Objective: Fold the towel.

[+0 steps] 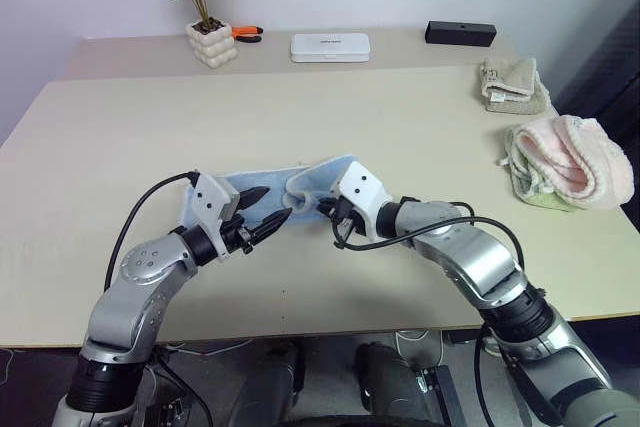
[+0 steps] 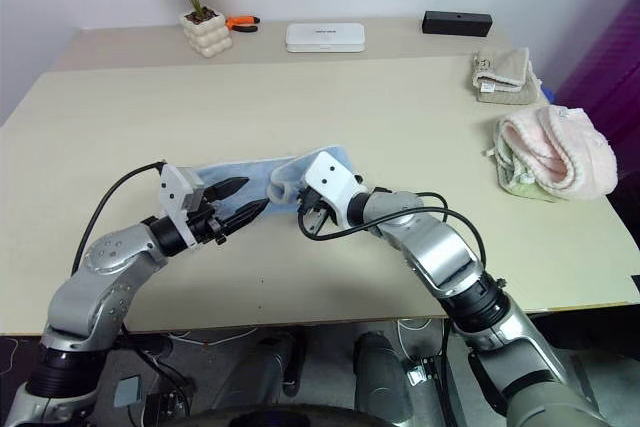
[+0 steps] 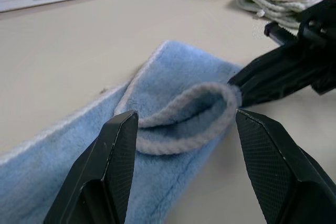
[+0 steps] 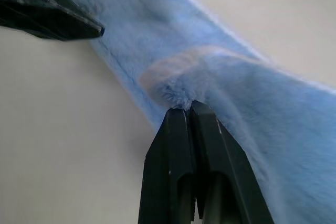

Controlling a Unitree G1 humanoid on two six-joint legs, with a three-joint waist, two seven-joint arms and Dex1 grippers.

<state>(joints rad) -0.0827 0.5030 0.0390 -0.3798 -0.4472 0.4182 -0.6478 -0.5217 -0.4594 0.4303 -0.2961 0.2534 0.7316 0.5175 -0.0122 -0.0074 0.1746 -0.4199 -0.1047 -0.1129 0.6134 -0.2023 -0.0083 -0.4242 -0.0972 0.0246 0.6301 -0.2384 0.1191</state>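
Observation:
The light blue towel (image 1: pixel 255 187) lies on the table as a narrow folded strip with pale edging. Its right end curls up into a loop (image 3: pixel 210 103). My right gripper (image 4: pixel 189 107) is shut, pinching that curled edge of the towel (image 4: pixel 173 90) at its fingertips; it comes in from the right (image 1: pixel 322 209). My left gripper (image 1: pixel 267 210) hovers level just left of the loop, open, with its two black fingers (image 3: pixel 113 150) either side of the curl and nothing held.
A fluffy pink towel (image 1: pixel 570 162) and a small beige folded towel (image 1: pixel 513 85) lie at the table's right side. Along the back stand a potted plant (image 1: pixel 210 42), orange-handled pliers (image 1: pixel 247 34), a white case (image 1: pixel 330 46) and a black box (image 1: pixel 460 33).

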